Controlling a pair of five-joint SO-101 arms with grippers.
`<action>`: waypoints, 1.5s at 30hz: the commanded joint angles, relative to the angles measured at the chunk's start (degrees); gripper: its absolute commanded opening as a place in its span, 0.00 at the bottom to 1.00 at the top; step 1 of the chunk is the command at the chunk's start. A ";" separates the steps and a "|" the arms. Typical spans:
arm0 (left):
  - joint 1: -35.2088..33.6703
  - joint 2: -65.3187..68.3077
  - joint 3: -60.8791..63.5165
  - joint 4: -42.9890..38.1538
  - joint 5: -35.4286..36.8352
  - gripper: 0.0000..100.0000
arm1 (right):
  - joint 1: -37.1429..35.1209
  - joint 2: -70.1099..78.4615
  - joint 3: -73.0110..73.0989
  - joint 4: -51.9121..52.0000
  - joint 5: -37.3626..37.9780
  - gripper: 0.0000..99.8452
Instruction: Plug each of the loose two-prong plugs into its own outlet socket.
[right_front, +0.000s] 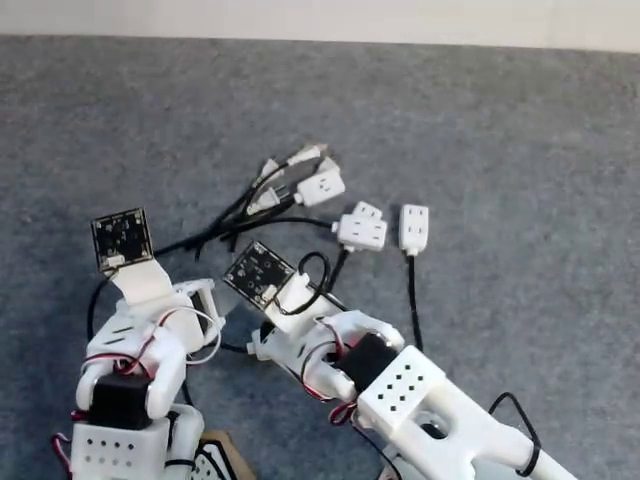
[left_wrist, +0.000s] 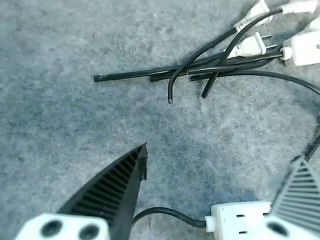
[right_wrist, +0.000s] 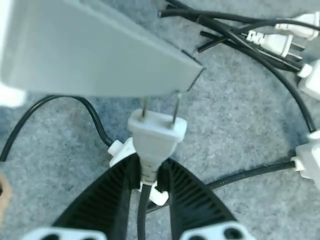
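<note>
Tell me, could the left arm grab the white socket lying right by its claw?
Probably yes: the left gripper is open, and the outlet socket lies on the carpet between its fingers, close against one, with nothing over it.

Cord tangle (right_front: 228, 228) ahead; open carpet (right_front: 480, 120) beyond.

White plug (right_wrist: 156, 136), black cords (left_wrist: 131, 75), speckled grey carpet (right_front: 520, 130).

Everything sits on a grey, carpet-like table top (right_front: 520, 140). Around the far middle there's a tangle of black cords (right_front: 225, 228) with a few loose white plugs (right_front: 265, 203) just beside a white socket block (right_front: 322, 186). Right of that lie a second socket block (right_front: 362, 230) and a third socket block (right_front: 414, 227), its cord trailing toward the near side
</note>
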 joint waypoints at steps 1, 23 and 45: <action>-0.13 -1.10 -3.03 1.14 0.79 0.42 | -0.48 -1.10 -0.40 -1.36 -0.62 0.01; 0.04 -0.66 9.98 -3.60 -1.14 0.42 | 4.88 -1.71 -13.58 10.15 -0.26 0.01; 2.15 -0.66 9.19 -3.60 -1.14 0.42 | 9.54 -1.01 -20.62 19.65 3.78 0.01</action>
